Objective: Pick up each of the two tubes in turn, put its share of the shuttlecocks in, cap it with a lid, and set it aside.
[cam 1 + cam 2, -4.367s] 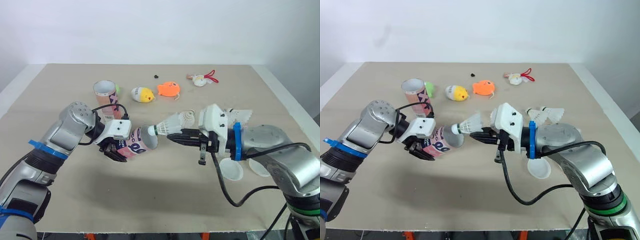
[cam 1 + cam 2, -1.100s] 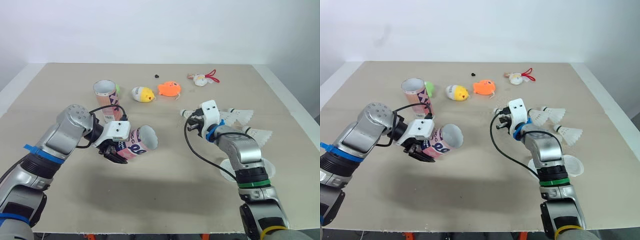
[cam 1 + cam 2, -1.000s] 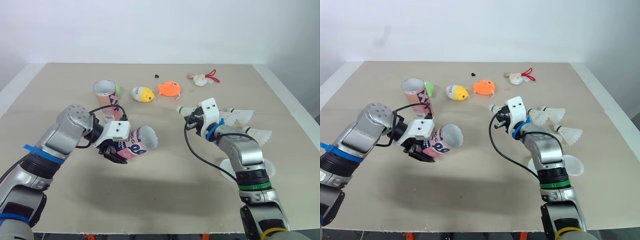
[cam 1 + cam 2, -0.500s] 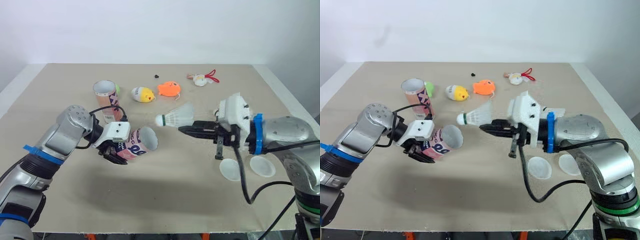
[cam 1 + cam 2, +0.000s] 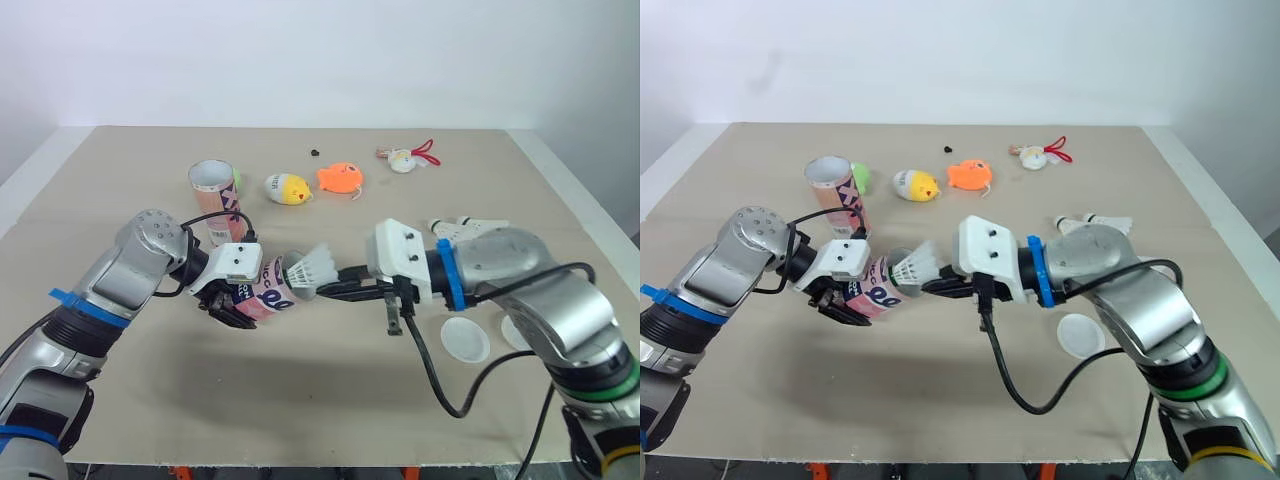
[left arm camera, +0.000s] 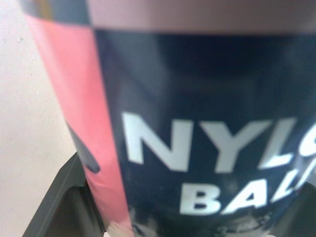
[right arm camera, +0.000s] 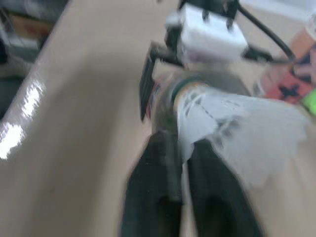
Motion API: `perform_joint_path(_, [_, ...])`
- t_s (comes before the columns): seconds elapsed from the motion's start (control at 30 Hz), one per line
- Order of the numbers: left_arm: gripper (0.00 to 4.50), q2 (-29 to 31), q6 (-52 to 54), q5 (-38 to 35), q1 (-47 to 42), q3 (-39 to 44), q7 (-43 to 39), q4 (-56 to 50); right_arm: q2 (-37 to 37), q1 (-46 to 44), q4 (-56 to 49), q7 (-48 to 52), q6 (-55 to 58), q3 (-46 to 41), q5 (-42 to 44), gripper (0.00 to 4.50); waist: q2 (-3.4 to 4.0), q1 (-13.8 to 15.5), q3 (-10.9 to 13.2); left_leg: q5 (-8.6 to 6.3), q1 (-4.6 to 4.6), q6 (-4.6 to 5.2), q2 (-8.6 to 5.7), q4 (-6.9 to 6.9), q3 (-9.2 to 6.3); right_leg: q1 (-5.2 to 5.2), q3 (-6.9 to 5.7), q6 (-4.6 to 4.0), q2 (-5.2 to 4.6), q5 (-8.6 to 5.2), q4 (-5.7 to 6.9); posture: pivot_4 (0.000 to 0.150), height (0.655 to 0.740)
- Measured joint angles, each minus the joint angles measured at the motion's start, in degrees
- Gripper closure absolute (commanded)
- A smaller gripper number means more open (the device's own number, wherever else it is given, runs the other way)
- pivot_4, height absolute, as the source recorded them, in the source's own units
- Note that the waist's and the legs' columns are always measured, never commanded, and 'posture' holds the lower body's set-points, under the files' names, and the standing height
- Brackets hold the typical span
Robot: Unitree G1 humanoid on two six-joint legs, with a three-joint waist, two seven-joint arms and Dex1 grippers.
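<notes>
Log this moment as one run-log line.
left gripper: shut on tube | right gripper: shut on shuttlecock, cork at tube mouth | second tube: upright on table

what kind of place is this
Likely a robot test bench, not a home: a bare tan table against a plain white wall, with staged props on it, such as an upright tube, a yellow chick toy and an orange fish toy.

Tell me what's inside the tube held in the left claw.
The shuttlecock has its cork tip at the mouth of the tube, feathers outside in the right claw. Anything deeper is hidden by it and the tube wall.
</notes>
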Motion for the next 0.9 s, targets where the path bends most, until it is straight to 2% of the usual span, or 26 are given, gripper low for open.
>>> perform_joint_path(0.13, [1.26, -0.1, 0.7, -0.2, 0.1, 0.0, 0.2, -0.4, 2.9, 0.5, 0.4, -0.3, 3.3, -3.3, 6.4, 0.62, 0.00, 0.1, 0.0, 0.00, -0.05, 0.00, -0.02, 0.00, -0.01, 0.00, -0.01, 0.01, -0.05, 0.00, -0.01, 0.150, 0.7400])
perform_joint_path(0.23, [1.26, -0.5, 0.9, -0.3, 0.5, 0.2, 0.9, -1.1, 2.5, 5.2, -0.6, -1.7, 6.3, -11.6, 14.0, 0.62, -0.02, 0.4, 0.0, -0.01, -0.07, 0.00, -0.08, 0.00, -0.09, 0.07, -0.03, 0.00, -0.10, 0.00, -0.04, 0.150, 0.7400])
perform_joint_path(0.37, [1.26, -0.8, 1.8, -0.6, 1.3, 0.6, 2.0, -2.2, -1.5, 19.4, -3.8, -7.2, 9.2, -24.6, 18.2, 0.62, -0.03, 1.0, 0.0, -0.03, -0.07, 0.02, -0.17, -0.01, -0.08, 0.11, -0.02, 0.02, -0.16, -0.03, -0.06, 0.150, 0.7400])
perform_joint_path(0.6, [1.26, -1.0, 1.3, -1.0, 2.5, 0.6, 2.5, -2.8, -0.9, 43.4, -7.8, -20.2, 7.3, -46.6, 10.9, 0.62, 0.10, 1.6, -0.1, -0.04, 0.10, 0.05, -0.14, 0.00, -0.05, 0.21, 0.03, 0.11, -0.08, -0.09, -0.05, 0.150, 0.7400])
perform_joint_path(0.7, [1.26, -1.8, 0.3, -0.7, 1.5, -0.1, 2.4, -1.2, -0.2, 51.5, -8.7, -20.8, 5.7, -51.7, 9.1, 0.62, 0.23, 1.6, -0.2, -0.03, 0.26, 0.06, -0.15, 0.03, -0.02, 0.35, 0.11, -0.09, -0.05, -0.17, -0.06, 0.150, 0.7400])
perform_joint_path(0.83, [1.26, -3.5, -1.0, -0.4, 0.3, -1.2, 2.0, 1.5, 0.1, 58.1, -8.0, -20.4, 2.0, -52.6, 5.0, 0.62, 0.30, 1.6, -0.2, -0.03, 0.85, 0.06, -0.26, 0.07, 0.02, 0.95, 0.41, -0.02, -0.06, -0.19, -0.21, 0.150, 0.7400])
perform_joint_path(0.9, [1.26, -3.8, -1.7, -0.2, -0.3, -1.6, 1.6, 2.4, 0.4, 58.2, -6.0, -20.9, 0.2, -51.9, 3.2, 0.62, 0.27, 1.6, -0.2, -0.03, 0.84, 0.06, -0.25, 0.12, 0.06, 0.96, 0.53, -0.02, -0.07, -0.19, -0.25, 0.150, 0.7400])
